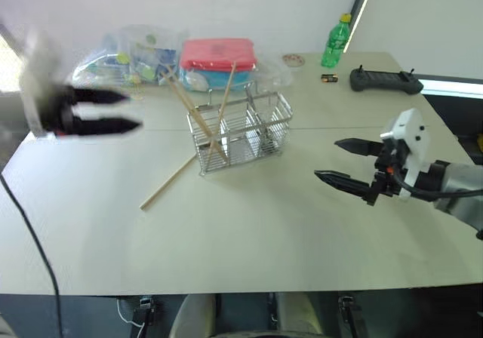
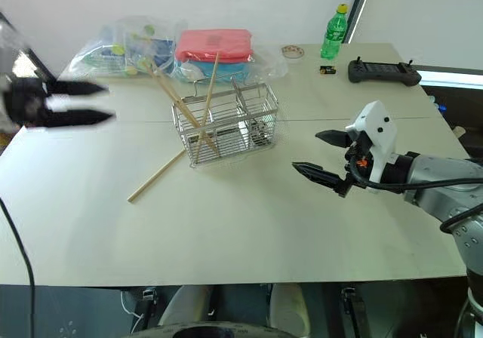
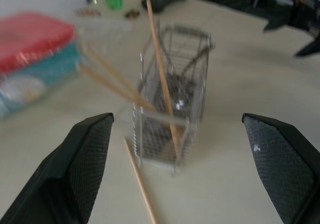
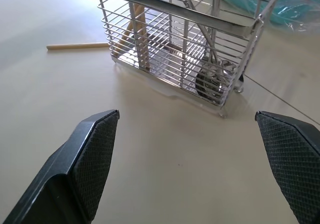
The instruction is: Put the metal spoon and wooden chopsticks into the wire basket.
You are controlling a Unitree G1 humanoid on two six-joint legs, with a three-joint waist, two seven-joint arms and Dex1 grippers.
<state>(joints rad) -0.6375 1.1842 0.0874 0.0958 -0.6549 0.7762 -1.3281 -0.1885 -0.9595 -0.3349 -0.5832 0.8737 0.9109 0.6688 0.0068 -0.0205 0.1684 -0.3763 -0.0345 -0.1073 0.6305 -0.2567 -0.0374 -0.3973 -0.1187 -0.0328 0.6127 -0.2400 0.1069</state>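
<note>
The wire basket stands mid-table. Wooden chopsticks lean up out of its left end, crossing each other. One more chopstick lies flat on the table, running from the basket's front left corner toward me. The metal spoon sits inside the basket, its bowl low against the wire at one end. My left gripper hangs open and empty in the air, well left of the basket. My right gripper is open and empty too, to the right of the basket, pointing at it.
Behind the basket sit a red-lidded plastic container and clear plastic bags. At the back right are a green bottle, a black controller and a small battery. A black cable hangs at the left edge.
</note>
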